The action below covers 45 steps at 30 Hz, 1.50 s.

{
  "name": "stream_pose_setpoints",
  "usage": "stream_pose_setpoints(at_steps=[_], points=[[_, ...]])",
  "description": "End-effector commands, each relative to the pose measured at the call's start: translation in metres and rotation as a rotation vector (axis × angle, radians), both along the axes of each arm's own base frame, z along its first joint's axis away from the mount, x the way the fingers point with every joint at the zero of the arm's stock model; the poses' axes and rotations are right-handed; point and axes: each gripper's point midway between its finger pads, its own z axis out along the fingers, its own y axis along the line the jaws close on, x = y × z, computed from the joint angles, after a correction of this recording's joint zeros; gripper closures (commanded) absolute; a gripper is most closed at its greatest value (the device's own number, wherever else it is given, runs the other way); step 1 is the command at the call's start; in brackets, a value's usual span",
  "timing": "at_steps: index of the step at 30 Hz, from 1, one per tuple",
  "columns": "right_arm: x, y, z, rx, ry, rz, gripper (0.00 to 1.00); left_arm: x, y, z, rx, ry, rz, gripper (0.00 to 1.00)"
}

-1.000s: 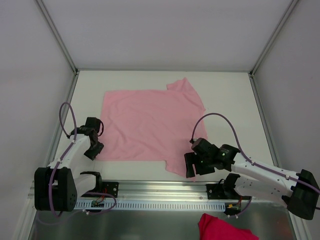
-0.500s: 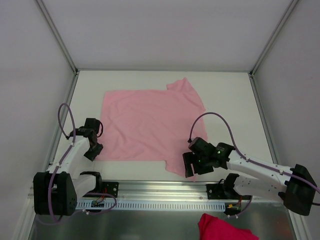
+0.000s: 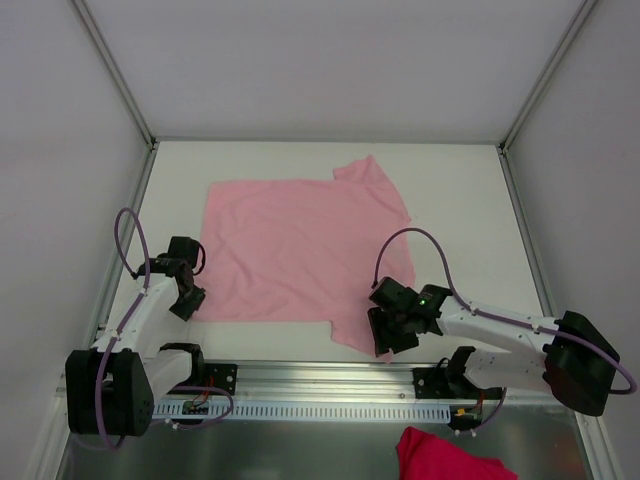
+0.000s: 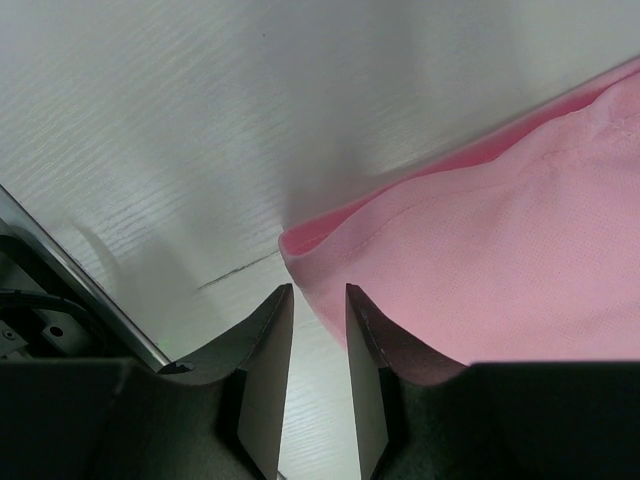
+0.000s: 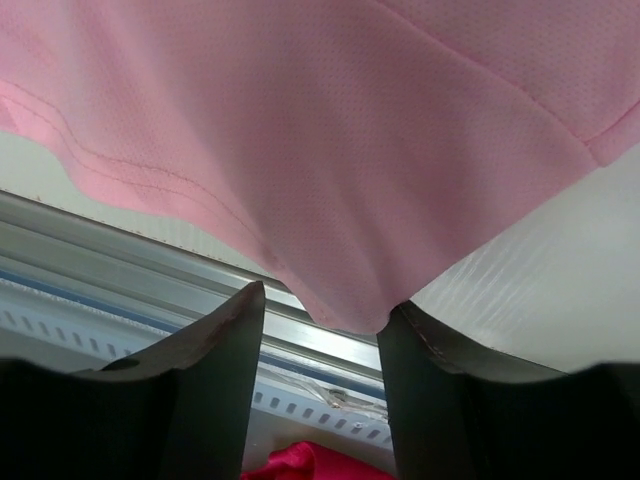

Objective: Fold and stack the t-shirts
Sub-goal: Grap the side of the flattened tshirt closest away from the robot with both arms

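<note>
Left claw [image 4: 318,292], on an arm reaching forward from its base, sits low at the near left corner of the plain pale-pink short-sleeved t-shirt [image 3: 300,245] of thin fabric. The shirt lies spread flat on the white table [image 3: 460,200]. This claw is released, its jaws only a narrow slot apart, with the hem corner just at their tips. Right claw [image 5: 325,300] ends an arm stretched low and leftward to the shirt's near right sleeve. Its jaws are released and wide, and a fold of pink hem sags between them, unclamped. Compared with a second ago, the right claw has moved a little lower. The left arm has barely shifted, and the shirt lies as before.
</note>
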Motion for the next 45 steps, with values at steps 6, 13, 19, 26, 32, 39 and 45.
stream_pose_setpoints(at_steps=[6,13,19,26,32,39,45], points=[[0.0,-0.002,-0.005,-0.006,-0.009,-0.02,0.62,-0.003,-0.001,0.004,-0.01,0.0,0.002,0.77],[0.003,0.0,-0.004,-0.011,-0.014,-0.006,0.75,-0.002,-0.003,0.002,-0.022,0.0,0.003,1.0],[0.005,0.002,-0.005,-0.024,-0.009,0.008,0.99,0.003,-0.003,0.004,-0.022,-0.007,0.0,1.0],[0.009,0.008,-0.002,-0.024,-0.011,0.026,0.99,0.011,-0.004,0.006,-0.026,-0.018,-0.009,1.0],[0.017,0.017,0.002,-0.022,-0.025,0.051,0.99,0.035,-0.012,0.012,-0.065,-0.094,-0.057,1.0],[0.04,0.027,0.02,-0.021,-0.123,0.071,0.99,0.053,-0.017,0.026,-0.091,-0.143,-0.115,0.93],[0.038,0.029,0.014,-0.011,-0.108,0.049,0.99,0.037,-0.011,0.033,-0.06,-0.089,-0.092,0.33]])
